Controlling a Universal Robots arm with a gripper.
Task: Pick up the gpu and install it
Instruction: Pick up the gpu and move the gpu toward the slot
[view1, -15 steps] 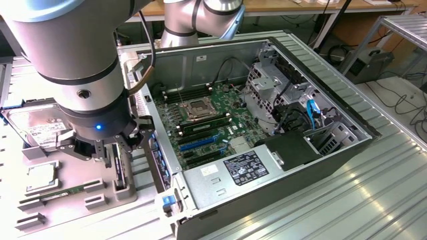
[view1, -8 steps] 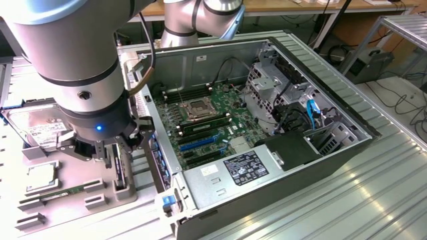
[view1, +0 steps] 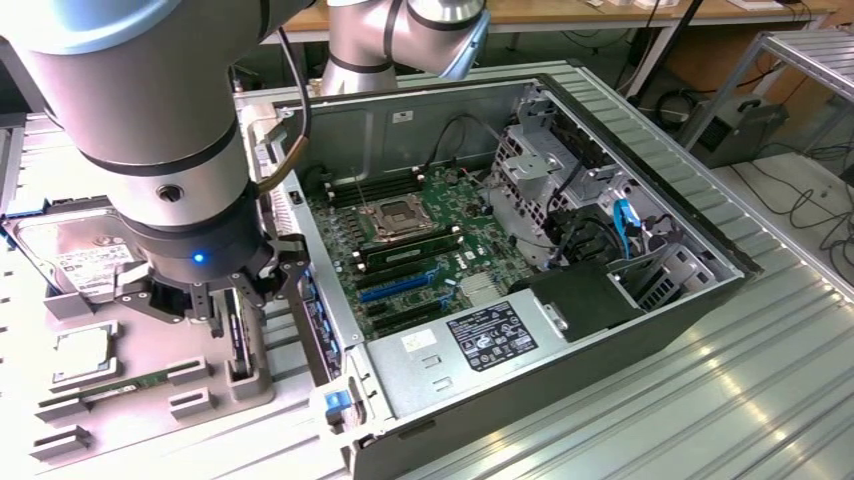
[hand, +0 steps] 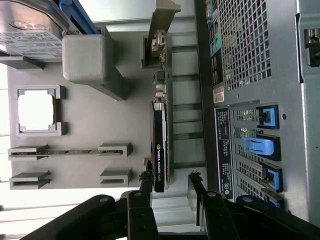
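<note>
Open claw (hand: 170, 176) hangs over one gpu (hand: 159, 145), upright in the gray tray (hand: 100, 110) beneath it with one hard drive (view1: 74, 255), one processor (view1: 83, 352), one memory stick (view1: 127, 385).

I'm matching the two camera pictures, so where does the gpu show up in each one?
Exterior view: the gpu stands on edge in the tray, to the exterior view's left of the case.
Wrist view: the gpu is seen edge-on, its near end between the sides of the open gripper.
Shared landmark: the hard drive, lying on the same tray.
</note>
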